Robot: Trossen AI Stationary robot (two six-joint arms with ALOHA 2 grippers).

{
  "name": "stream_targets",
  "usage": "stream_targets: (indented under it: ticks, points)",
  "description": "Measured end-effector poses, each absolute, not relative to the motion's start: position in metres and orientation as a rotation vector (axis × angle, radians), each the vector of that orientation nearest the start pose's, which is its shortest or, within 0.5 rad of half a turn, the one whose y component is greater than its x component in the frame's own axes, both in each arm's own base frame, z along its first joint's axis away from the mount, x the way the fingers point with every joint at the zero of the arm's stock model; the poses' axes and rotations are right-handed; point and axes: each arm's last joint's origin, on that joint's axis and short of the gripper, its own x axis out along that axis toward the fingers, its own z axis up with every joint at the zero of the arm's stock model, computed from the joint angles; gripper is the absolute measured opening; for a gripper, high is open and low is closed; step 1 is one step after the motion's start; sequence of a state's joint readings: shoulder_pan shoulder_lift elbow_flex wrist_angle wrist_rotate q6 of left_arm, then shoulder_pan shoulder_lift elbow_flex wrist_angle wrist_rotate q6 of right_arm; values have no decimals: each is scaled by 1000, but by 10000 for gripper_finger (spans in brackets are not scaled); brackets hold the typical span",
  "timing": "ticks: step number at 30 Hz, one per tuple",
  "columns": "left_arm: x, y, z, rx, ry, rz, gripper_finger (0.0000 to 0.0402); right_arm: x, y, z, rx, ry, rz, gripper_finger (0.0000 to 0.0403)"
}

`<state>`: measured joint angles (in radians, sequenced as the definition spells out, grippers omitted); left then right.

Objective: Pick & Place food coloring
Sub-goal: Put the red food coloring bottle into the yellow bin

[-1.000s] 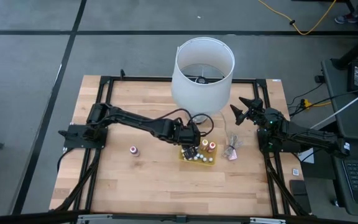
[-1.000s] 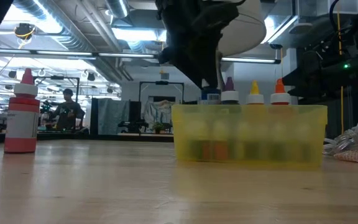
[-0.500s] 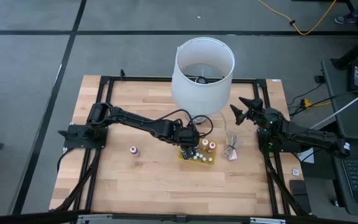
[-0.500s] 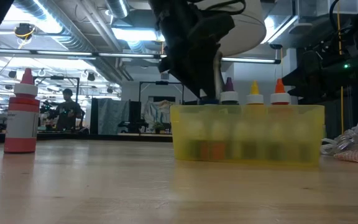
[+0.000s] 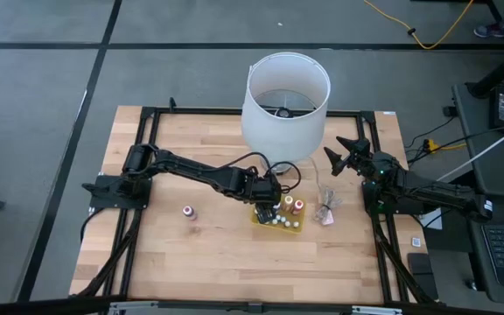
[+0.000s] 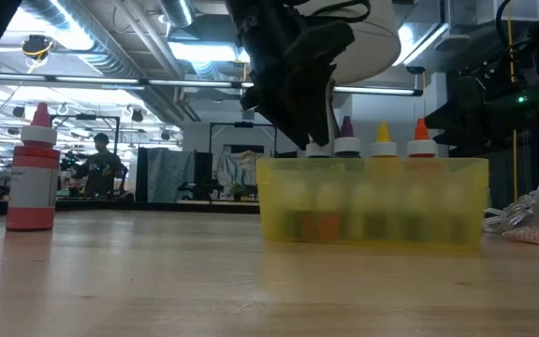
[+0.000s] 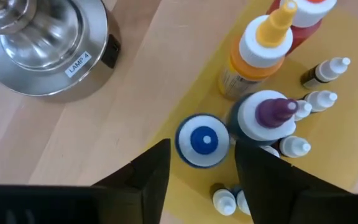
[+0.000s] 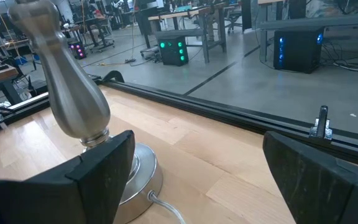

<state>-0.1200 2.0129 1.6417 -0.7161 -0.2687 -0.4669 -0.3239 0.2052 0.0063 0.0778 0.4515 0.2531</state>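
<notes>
Bottles [image 7: 272,87] crowded against tray [image 7: 185,106] edge

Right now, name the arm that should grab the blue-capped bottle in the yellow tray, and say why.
Left. The left gripper hangs open directly over the blue-capped bottle in the yellow tray. The right gripper waits open near the table's far right edge, beside the lamp, well away from the tray.

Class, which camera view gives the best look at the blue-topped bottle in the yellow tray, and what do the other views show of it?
The left wrist view: the blue-topped bottle sits between the open fingers of the left claw, seen from above. In the high view the arm hides it in the yellow tray. In the low view the claw covers it. The right wrist view misses it.
</notes>
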Motion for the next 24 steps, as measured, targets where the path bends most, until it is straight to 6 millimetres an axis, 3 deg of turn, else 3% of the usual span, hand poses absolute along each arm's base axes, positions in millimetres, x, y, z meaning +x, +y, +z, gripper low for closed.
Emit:
stream_targets:
  ticks: [5,13,17,24]
  points:
    - [423,-43,229,-232,1033,400,203,97,-46,156,232,25,-786,355]
    - [404,-50,259,-324,1001,495,248,97,-46,156,232,25,-786,355]
    - [386,-56,274,-392,981,517,265,97,-46,156,232,25,-786,355]
    - [341,-63,275,-502,1021,562,278,97,-46,156,232,25,-786,355]
